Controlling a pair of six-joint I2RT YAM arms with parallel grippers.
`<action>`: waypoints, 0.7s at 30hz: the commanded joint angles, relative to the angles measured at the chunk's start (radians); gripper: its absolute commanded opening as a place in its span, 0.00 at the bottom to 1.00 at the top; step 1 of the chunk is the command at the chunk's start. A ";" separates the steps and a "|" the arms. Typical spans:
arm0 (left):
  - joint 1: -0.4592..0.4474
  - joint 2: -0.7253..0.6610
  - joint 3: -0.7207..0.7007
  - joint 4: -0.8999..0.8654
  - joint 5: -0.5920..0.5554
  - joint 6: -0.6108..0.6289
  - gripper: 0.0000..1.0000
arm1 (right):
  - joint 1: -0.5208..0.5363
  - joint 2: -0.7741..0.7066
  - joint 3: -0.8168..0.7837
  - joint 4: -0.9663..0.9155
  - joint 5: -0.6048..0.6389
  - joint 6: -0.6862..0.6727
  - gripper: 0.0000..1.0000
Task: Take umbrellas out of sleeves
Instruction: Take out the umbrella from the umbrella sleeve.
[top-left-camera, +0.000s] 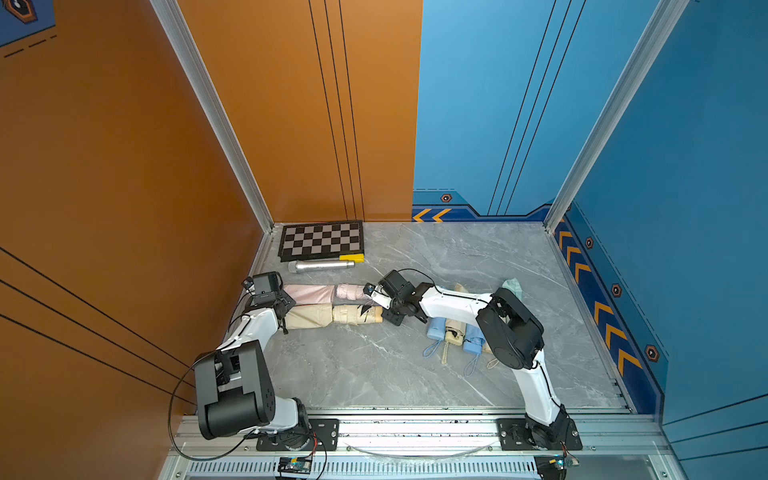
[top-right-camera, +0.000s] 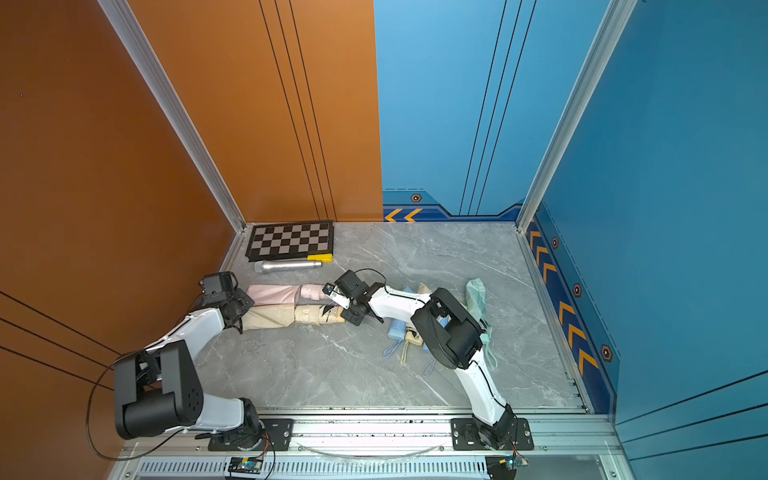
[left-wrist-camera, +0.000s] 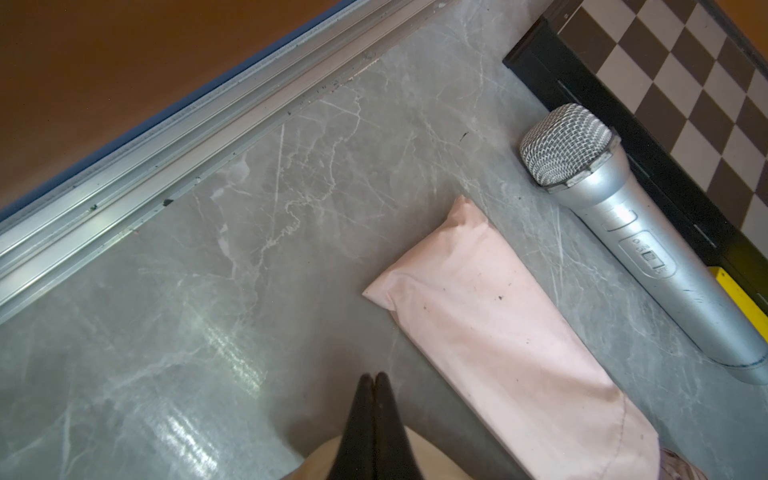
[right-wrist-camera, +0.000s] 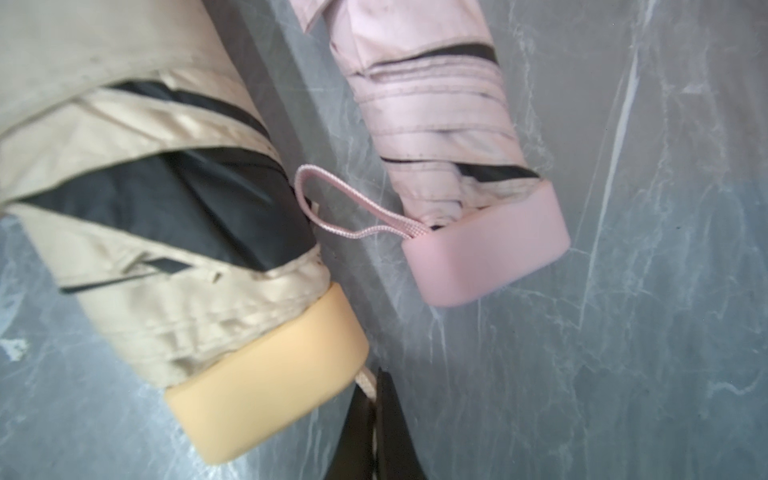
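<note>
Our right gripper (right-wrist-camera: 374, 386) is clamped on the cream cord (right-wrist-camera: 365, 380) of the cream umbrella (right-wrist-camera: 166, 249), at the wrist view's lower centre, with the pink umbrella (right-wrist-camera: 436, 124) beside it. Our left gripper (left-wrist-camera: 374, 378) is pressed closed over the cream sleeve (top-left-camera: 309, 316). Whether it pinches fabric is hidden. Two umbrellas lie half out of their sleeves at centre-left of both top views. The right arm covers part of the heap (top-left-camera: 455, 334), where we count two blue, two cream and one mint.
</note>
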 joint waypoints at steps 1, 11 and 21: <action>0.011 0.012 0.017 0.011 0.022 0.016 0.00 | -0.011 -0.049 -0.018 -0.030 0.035 -0.004 0.00; 0.016 0.032 0.024 0.016 0.018 0.018 0.00 | -0.021 -0.051 -0.019 -0.030 0.037 -0.007 0.00; 0.022 0.056 0.041 0.013 -0.001 0.035 0.00 | -0.023 -0.050 -0.017 -0.031 0.036 -0.005 0.00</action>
